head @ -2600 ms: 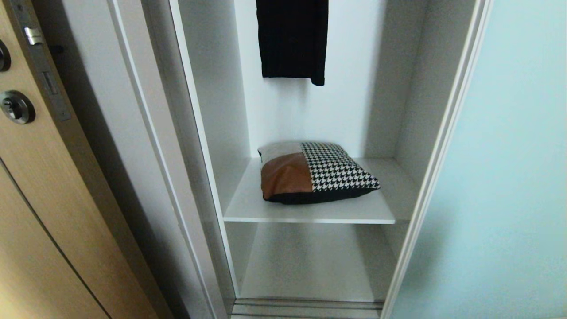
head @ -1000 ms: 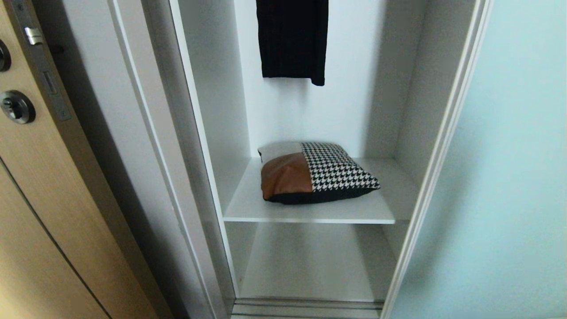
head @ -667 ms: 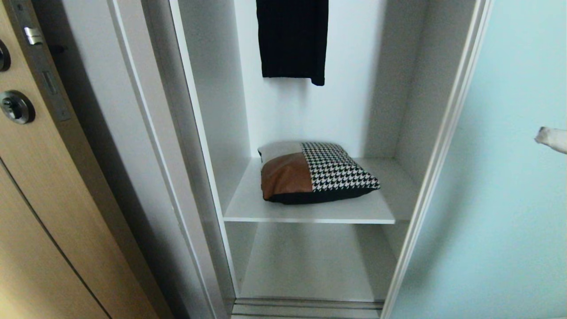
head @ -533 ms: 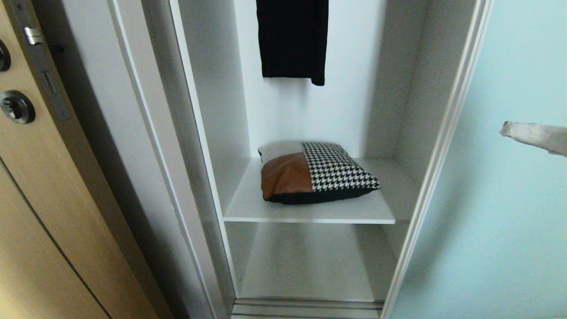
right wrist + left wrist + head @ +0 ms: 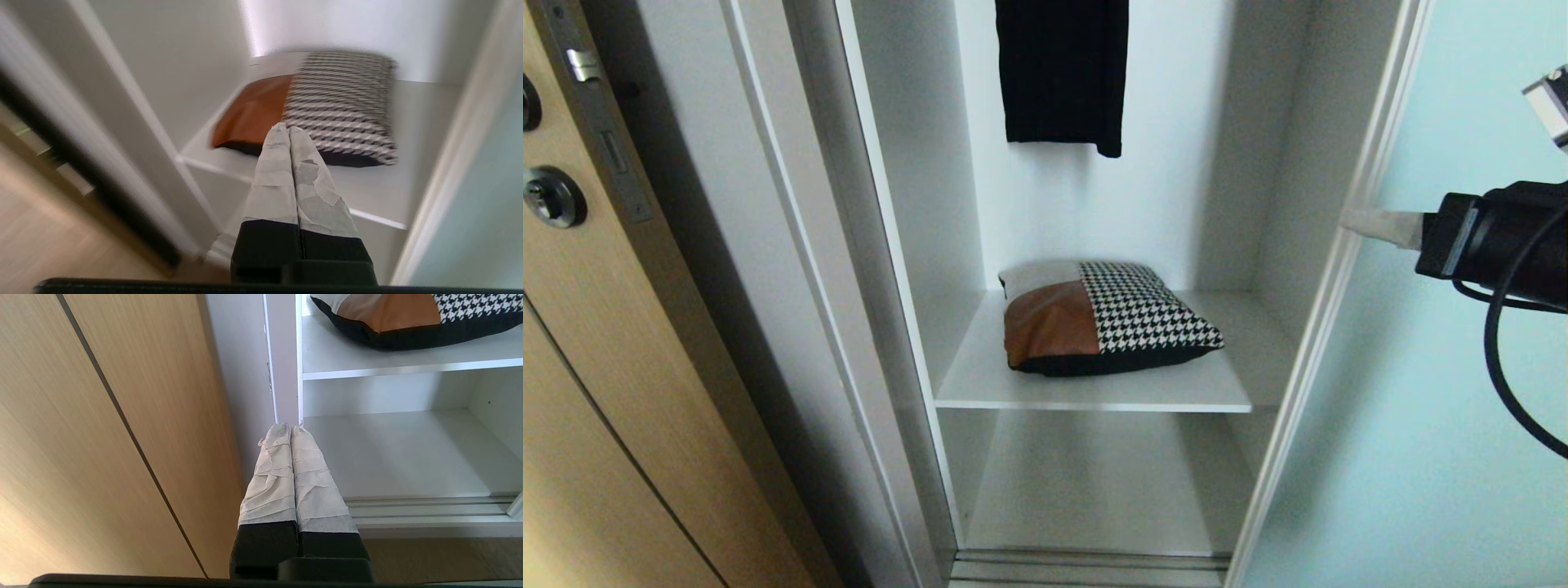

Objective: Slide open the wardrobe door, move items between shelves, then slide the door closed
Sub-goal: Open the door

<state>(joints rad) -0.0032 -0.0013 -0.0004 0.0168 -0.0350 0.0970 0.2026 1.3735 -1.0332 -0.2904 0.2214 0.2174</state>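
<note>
Both jaws were shut on nothing | your right gripper (image 5: pixel 1347 220) pointed at the cushion (image 5: pixel 1107 318) | likely to grab it

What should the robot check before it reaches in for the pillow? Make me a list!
1. Sliding wardrobe door slid aside, opening free: ok.
2. Cushion lies flat on the upper shelf, nothing on top: ok.
3. Lower shelf has room for it: ok.
4. Right gripper open for grabbing: not ok, shut, up by the door's frame.
5. Left gripper out of the way: ok, shut, low by the wardrobe's side.
6. Black garment hangs above the cushion, not touching: ok.
</note>
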